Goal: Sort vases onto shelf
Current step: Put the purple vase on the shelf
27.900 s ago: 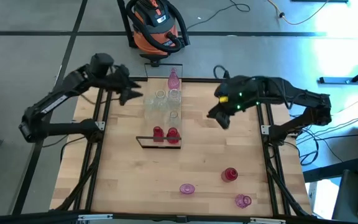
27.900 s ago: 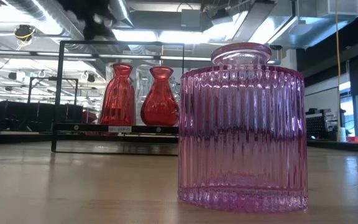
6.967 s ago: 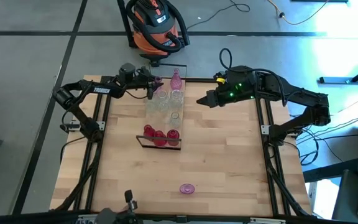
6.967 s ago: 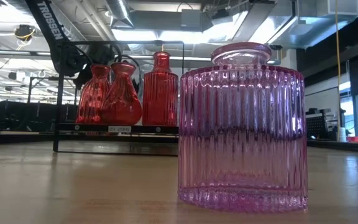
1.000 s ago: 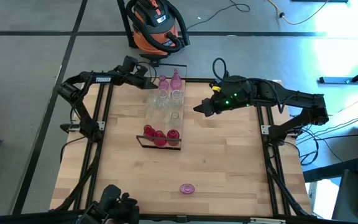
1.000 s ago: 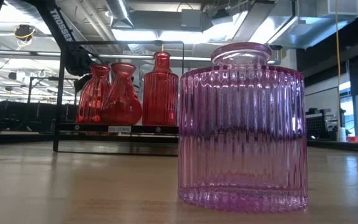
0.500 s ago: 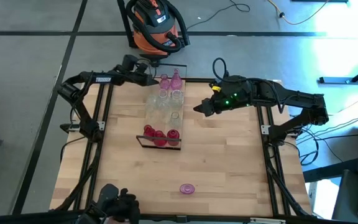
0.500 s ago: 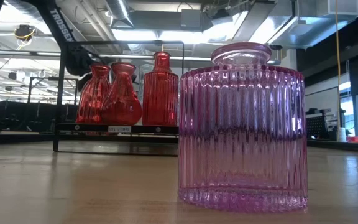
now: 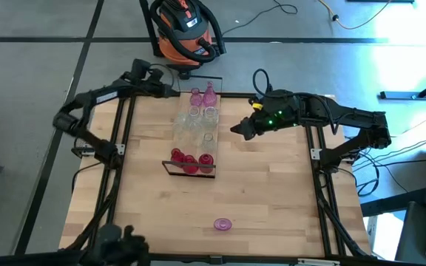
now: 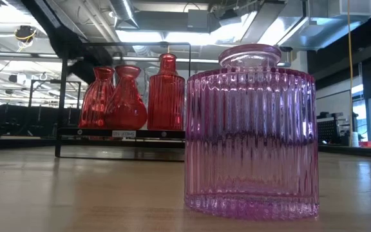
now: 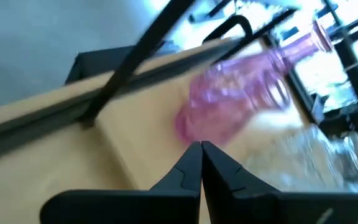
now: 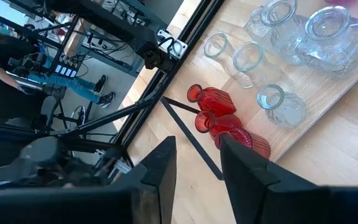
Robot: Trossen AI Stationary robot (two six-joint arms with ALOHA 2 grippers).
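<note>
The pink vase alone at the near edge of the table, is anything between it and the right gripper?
Nothing visible. In the high view, bare tabletop lies between the pink vase and the right gripper, which hangs open beside the shelf. The shelf's vases stand off to one side of that path.

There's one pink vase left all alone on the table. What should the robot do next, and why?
Probably the right gripper should swing toward the lone pink vase at the table's near edge. Its fingers are open and empty, while the left gripper is shut beside the shelf, where the other vases already stand.
</note>
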